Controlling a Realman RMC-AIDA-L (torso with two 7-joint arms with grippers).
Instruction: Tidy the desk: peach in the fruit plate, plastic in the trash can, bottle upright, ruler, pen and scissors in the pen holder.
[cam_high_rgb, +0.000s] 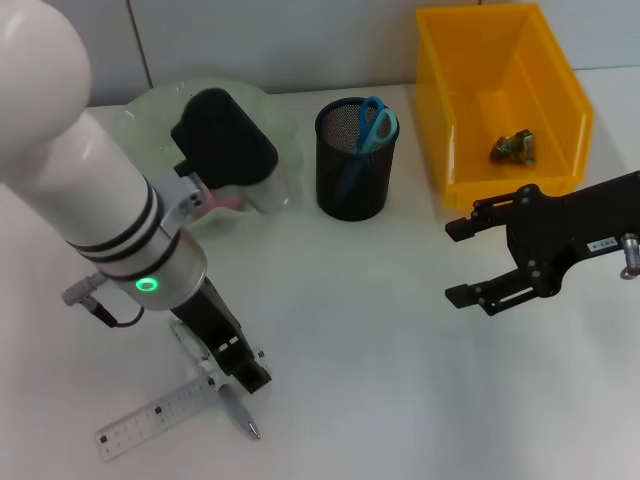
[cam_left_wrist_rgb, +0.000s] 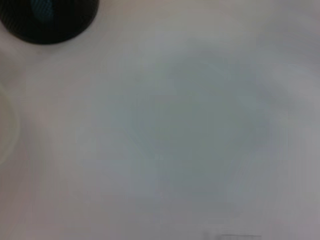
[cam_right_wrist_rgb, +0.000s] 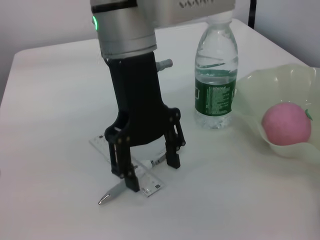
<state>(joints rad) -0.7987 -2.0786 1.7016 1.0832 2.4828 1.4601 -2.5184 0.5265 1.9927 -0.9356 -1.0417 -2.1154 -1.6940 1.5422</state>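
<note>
Low over the near edge of the table (cam_high_rgb: 400, 380), the left gripper (cam_high_rgb: 235, 372) is seen with its jaws spread apart, one finger on each side of the ruler (cam_high_rgb: 238, 412). The fingertips (cam_right_wrist_rgb: 132, 181) are down at the ruler, but it cannot be told whether they already press it. The pen is laid across the ruler (cam_high_rgb: 158, 412), with its silver tip pointing toward the near edge. In the right wrist view the same is shown from the side: the left gripper (cam_right_wrist_rgb: 152, 172) stands straight above the pen (cam_right_wrist_rgb: 116, 191) and the ruler (cam_right_wrist_rgb: 131, 170).

Behind the left arm, the bottle (cam_right_wrist_rgb: 215, 75) is placed upright, just beside the plate (cam_right_wrist_rgb: 260, 95). The pink peach (cam_right_wrist_rgb: 285, 124) is lying in the plate. In the head view the plate (cam_high_rgb: 160, 100) is partly hidden by the arm.

The holder (cam_high_rgb: 356, 160) is found near the middle of the table, with the blue scissors (cam_high_rgb: 372, 122) standing in it. To its right the yellow bin (cam_high_rgb: 500, 100) is set, and a crumpled piece of plastic (cam_high_rgb: 513, 147) is lying inside.

The right gripper (cam_high_rgb: 462, 262) is held above the table at the right side, well apart from the other things, with its jaws wide open and nothing between them.
</note>
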